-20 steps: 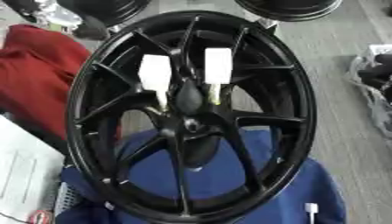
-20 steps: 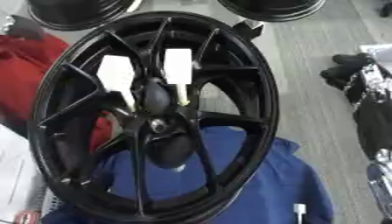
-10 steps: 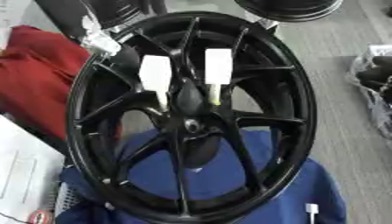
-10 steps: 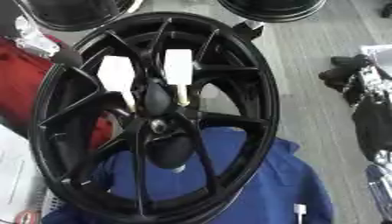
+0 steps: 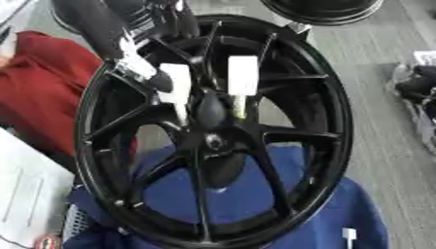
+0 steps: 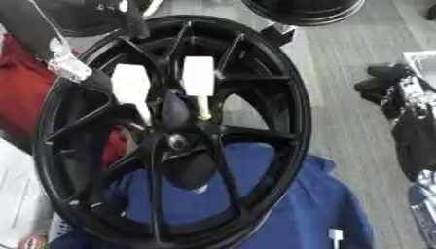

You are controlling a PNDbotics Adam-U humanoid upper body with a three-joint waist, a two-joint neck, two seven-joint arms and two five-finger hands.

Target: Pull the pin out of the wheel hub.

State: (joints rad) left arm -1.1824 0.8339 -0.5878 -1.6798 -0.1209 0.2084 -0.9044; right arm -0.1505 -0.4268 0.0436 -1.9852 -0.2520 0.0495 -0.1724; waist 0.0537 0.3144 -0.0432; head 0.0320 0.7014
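A black spoked wheel hub [image 5: 298,141] stands tilted in the middle of both eye views. Two white pins are stuck in near its centre: the left pin [image 5: 177,86] and the right pin [image 5: 242,78], each with a white block head and a thin shaft pointing down to the centre boss [image 5: 211,111]. My left arm [image 5: 98,24] comes in from the upper left, black with a silver wrist. My left hand [image 5: 160,81] lies against the left pin's head, dark against the dark spokes. My right hand shows at the right edge of both views.
A blue cloth [image 5: 255,194] lies under the wheel's lower half. A red cloth [image 5: 38,92] lies to the left, white paper [image 5: 26,194] at the lower left. More black wheels [image 5: 323,9] lie at the far edge. My dark right hand sits at the right.
My left arm has come down from the upper left across the rim, and the hand has reached the left pin's head. The wheel and both pins have not moved.
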